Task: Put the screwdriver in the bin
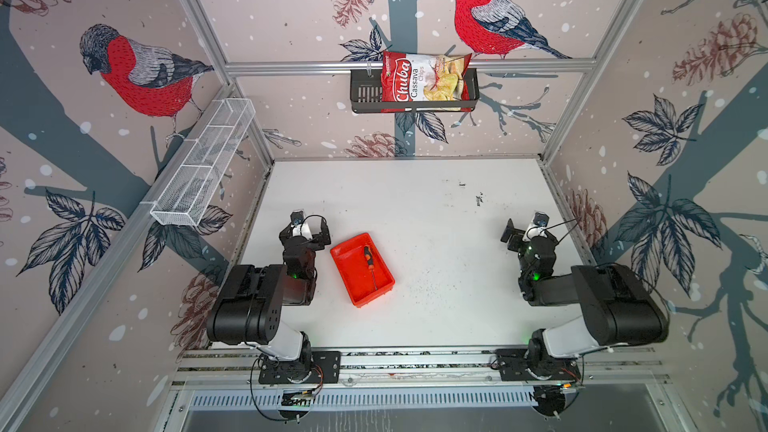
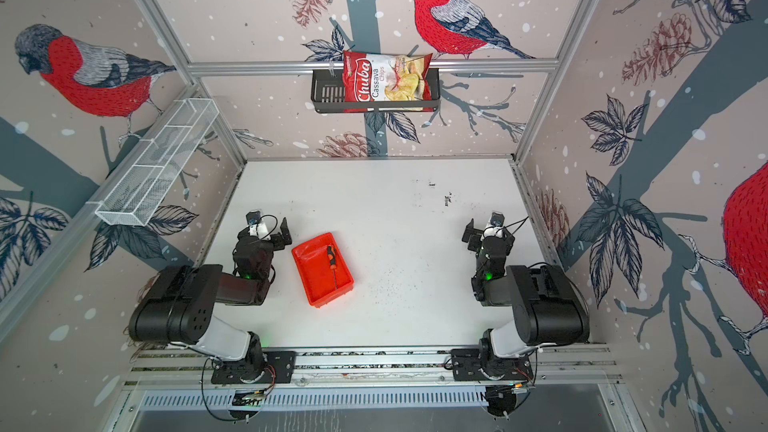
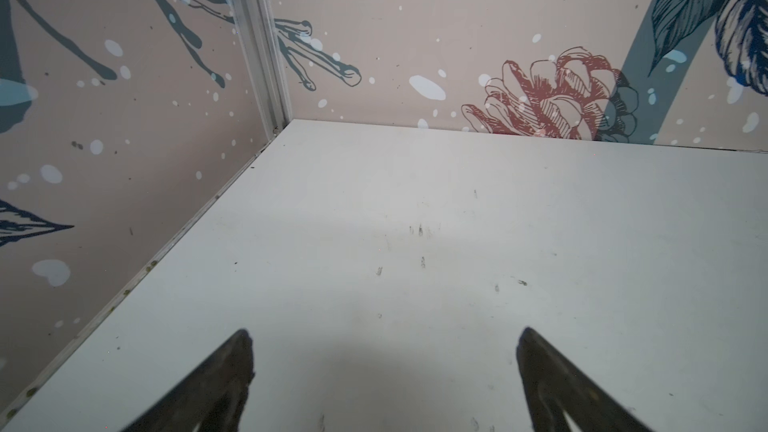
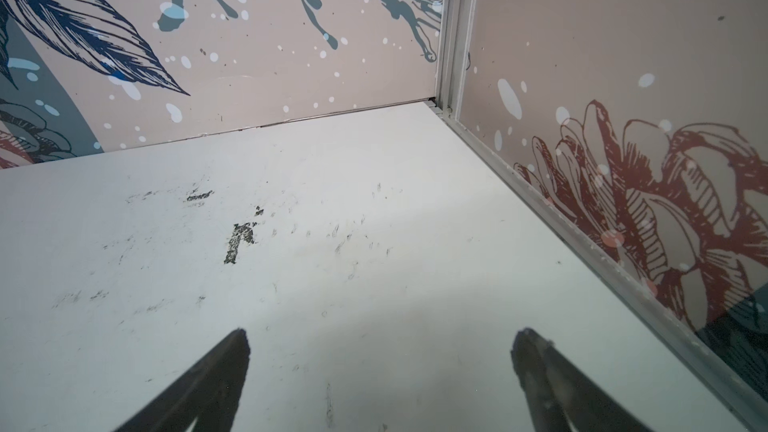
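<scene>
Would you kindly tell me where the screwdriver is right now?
In both top views the screwdriver lies inside the bin, along its right wall, handle at the far end, left of middle on the table.

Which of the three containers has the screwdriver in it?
The red-orange tray on the table: the screwdriver lies inside it. The black wall basket holds a Chuba cassava chips bag, and the white wire-mesh shelf shows nothing inside.

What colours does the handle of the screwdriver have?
The screwdriver has an orange and black handle, clearest in a top view.
</scene>
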Controlling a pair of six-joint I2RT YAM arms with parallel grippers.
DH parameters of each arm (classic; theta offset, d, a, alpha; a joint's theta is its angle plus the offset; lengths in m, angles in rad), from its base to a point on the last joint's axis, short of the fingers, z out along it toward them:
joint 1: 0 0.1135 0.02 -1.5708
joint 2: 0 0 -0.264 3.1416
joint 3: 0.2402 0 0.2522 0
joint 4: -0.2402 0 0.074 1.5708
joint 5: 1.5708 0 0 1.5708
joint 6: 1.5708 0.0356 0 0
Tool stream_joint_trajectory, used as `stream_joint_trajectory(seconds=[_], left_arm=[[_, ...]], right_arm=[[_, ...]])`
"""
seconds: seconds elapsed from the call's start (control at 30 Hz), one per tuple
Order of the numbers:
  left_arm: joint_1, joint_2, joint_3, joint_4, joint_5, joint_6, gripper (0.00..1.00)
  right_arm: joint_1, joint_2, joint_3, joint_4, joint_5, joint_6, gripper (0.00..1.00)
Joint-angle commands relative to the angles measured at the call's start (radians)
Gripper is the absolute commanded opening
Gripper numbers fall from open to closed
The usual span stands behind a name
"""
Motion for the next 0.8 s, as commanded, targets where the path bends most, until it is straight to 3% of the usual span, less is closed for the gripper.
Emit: stream_joint_trajectory(seconds=[0.0,0.77], left_arm=[[-0.003,0.010,-0.011,0.095,0.031,0.011,0.97],[-0.021,0.011,-0.004,0.085,0.011,0.027,0.97]], right_arm=[[-0.014,-0.002,0.015,0.056,-0.019,0.027,1.00],[-0.017,-0.004,0.020,0.041,-0.023,0.030,1.00]])
